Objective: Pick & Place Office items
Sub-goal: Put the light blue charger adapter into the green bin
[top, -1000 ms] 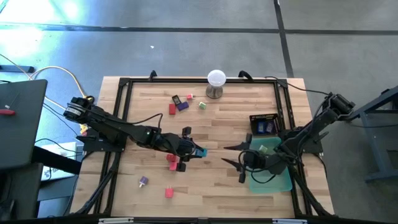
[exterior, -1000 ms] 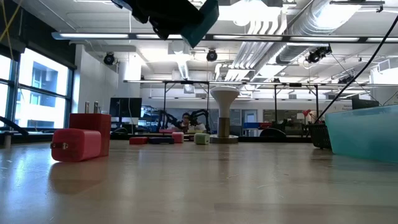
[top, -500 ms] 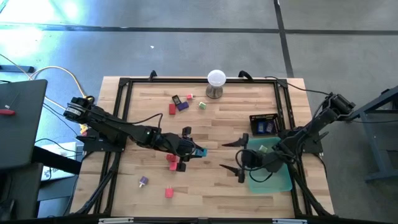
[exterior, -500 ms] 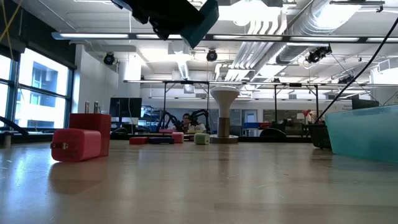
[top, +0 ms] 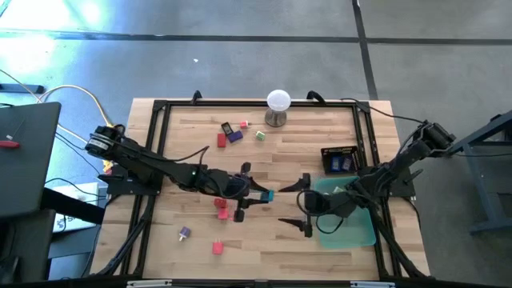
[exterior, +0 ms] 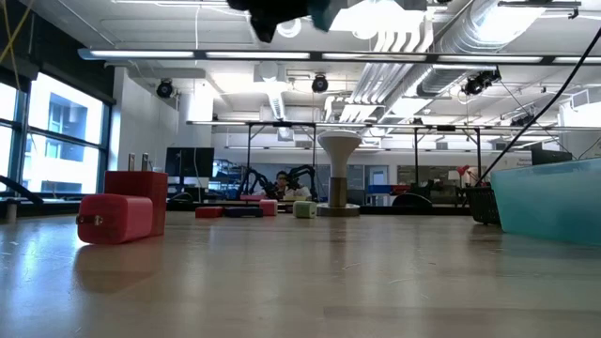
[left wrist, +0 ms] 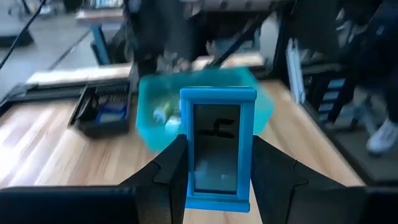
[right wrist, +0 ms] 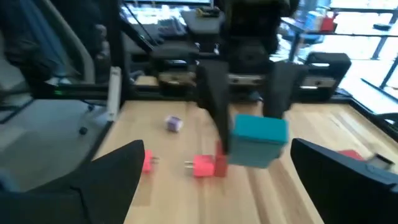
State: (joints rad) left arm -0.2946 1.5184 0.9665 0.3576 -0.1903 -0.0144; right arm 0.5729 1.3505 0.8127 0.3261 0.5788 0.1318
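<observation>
Left gripper [top: 262, 195] clamps teal piece [top: 269, 195] just beside green tray [top: 352, 234]; right gripper [top: 304, 205] spread wide, facing it.

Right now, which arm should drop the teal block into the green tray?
Right: the left pincer is bringing it the teal block, raised above the table facing the translucent green tray. The right pincer hangs open, empty.

- The left end effector [top: 260, 194] is hanging over mid-counter [top: 272, 156], gripping a blocky piece [top: 269, 195].
- The right end effector [top: 301, 206], fingers spread, is facing it from the tray [top: 358, 232] side.
- Two blocks [top: 222, 209] are lying just beside the left end effector.
</observation>
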